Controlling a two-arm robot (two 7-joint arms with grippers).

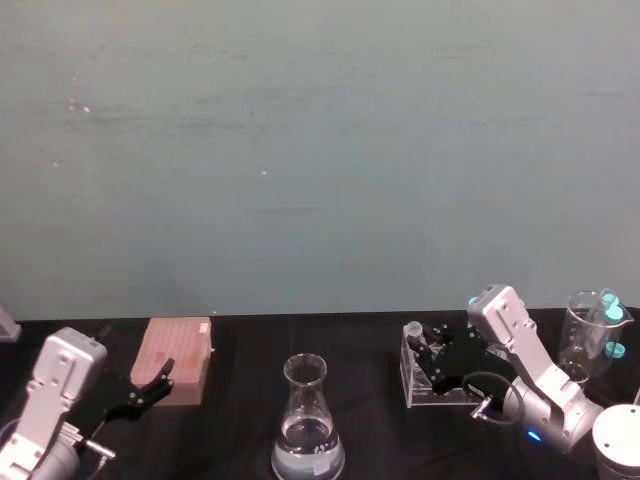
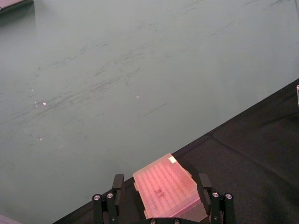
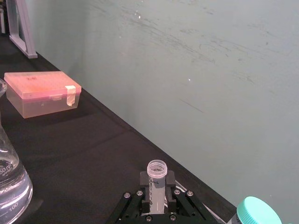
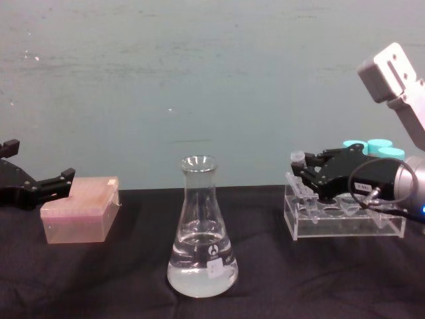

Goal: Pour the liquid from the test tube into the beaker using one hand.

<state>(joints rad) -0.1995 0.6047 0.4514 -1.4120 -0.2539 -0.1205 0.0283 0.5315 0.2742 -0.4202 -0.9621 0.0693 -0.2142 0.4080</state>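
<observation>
The beaker [image 1: 305, 420] [image 4: 201, 232], a clear conical flask, stands at the table's front middle with clear liquid in its wide base; its edge shows in the right wrist view [image 3: 9, 186]. To its right, my right gripper [image 1: 425, 352] [image 4: 307, 173] [image 3: 157, 191] is shut on the small uncapped test tube [image 1: 412, 330] [image 4: 297, 158] [image 3: 156, 179], upright at the left end of the clear rack [image 4: 345, 219]. The tube's lower part is hidden by the fingers, and I cannot make out any liquid in it. My left gripper [image 1: 150, 385] [image 4: 40, 186] [image 2: 161, 179] is parked open at the far left.
A pink lidded box [image 1: 180, 358] [image 4: 80, 209] [image 2: 166, 186] [image 3: 42, 91] lies at the left, between the left gripper's fingers in the left wrist view. A glass jar [image 1: 585, 335] holding teal-capped tubes [image 4: 372, 146] stands behind the rack at the right. A grey-green wall closes the back.
</observation>
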